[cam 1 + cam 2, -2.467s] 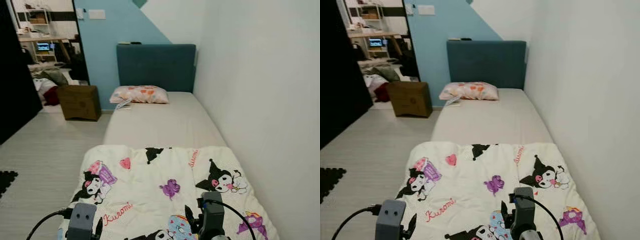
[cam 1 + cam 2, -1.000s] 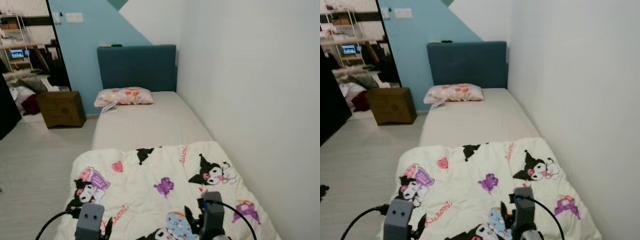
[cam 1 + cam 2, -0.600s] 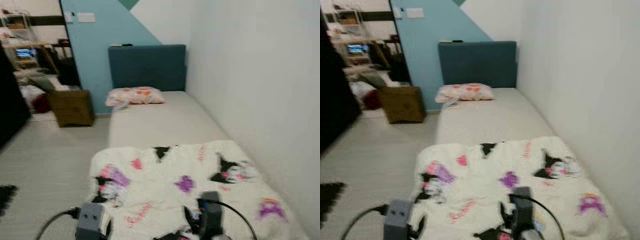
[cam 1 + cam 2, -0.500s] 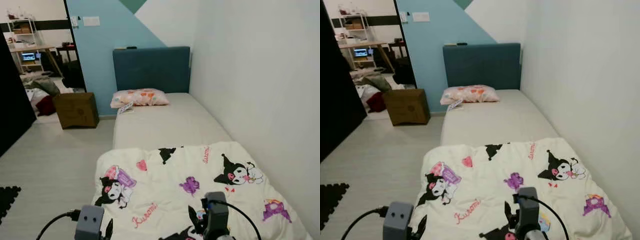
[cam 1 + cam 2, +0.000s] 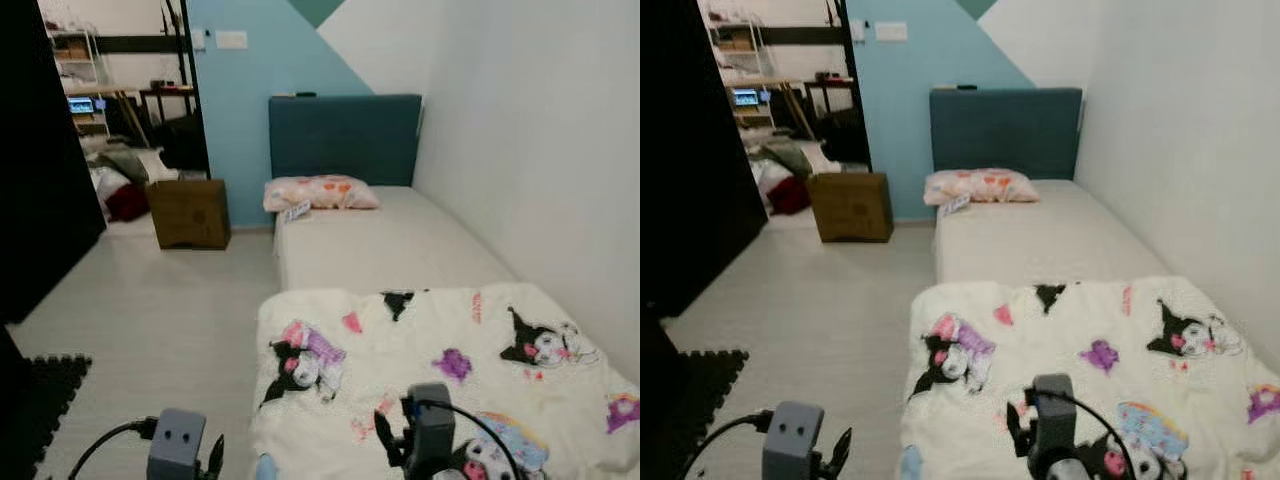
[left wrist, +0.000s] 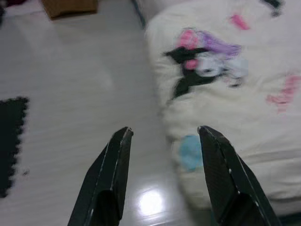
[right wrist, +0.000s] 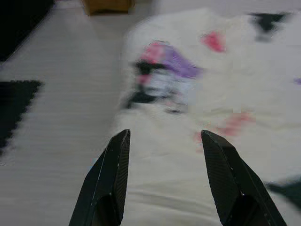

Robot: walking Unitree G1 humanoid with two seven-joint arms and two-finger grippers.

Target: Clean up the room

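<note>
A white cartoon-print blanket [image 5: 440, 370] lies spread over the foot half of a narrow bed [image 5: 390, 245] that stands along the right wall. A patterned pillow [image 5: 320, 192] rests at the blue headboard [image 5: 343, 135], with a small white item [image 5: 296, 210] beside it. My left gripper [image 6: 162, 136] hangs open over the pale floor beside the blanket's hanging edge. My right gripper [image 7: 164, 136] hangs open above the blanket's near corner. Both hold nothing.
A brown box [image 5: 190, 212] stands on the floor left of the bed's head. Behind it a doorway opens onto a cluttered room with clothes [image 5: 120, 170]. A black foam mat [image 5: 50, 400] lies at the near left. A dark panel [image 5: 40, 160] stands at left.
The whole view has swung to the left: the bed sits further right and more floor, the mat and the dark panel show. Both grippers hang as before.
</note>
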